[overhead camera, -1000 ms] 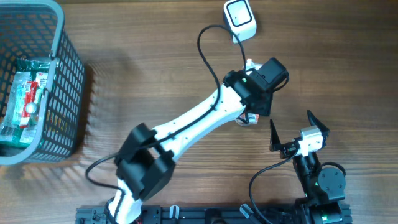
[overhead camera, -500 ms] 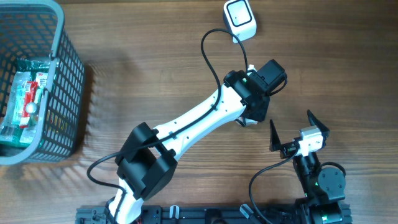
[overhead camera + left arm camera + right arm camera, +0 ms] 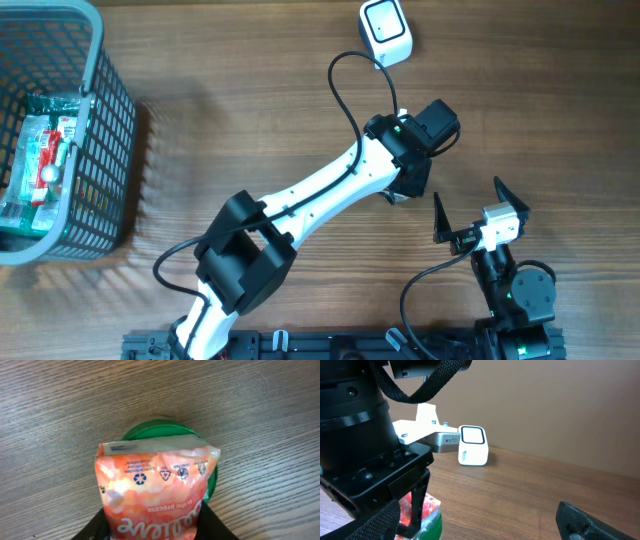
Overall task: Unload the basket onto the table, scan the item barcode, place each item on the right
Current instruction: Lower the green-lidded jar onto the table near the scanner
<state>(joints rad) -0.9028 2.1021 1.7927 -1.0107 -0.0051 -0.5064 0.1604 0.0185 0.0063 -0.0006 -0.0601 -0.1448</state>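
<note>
At the right middle of the table [image 3: 250, 120], my left gripper [image 3: 155, 527] stands over an orange pouch [image 3: 155, 480] that lies on a round green lid [image 3: 155, 430]. My two fingers [image 3: 95, 527] sit against the pouch's sides, part-way in. Whether they have a firm pinch on it I cannot tell, since the pouch rests on the lid.

The pouch's long axis runs straight out from between my fingers, with its sealed end farthest from me. The face turned to my wrist camera shows print and recycling marks but no barcode that I can make out.

The white scanner [image 3: 385, 28] stands ahead of this hand, toward the far edge of the table. It is near the pouch but not touching it, and its window faces up. As I judge it, the coming move is a lift and a short carry forward, turning whichever face bears the code down toward that window.

My right gripper [image 3: 472, 207] waits on the near side, jaws spread wide and holding nothing. It is farther from the scanner than my left, so my left hand is the one placed for the job.
</note>
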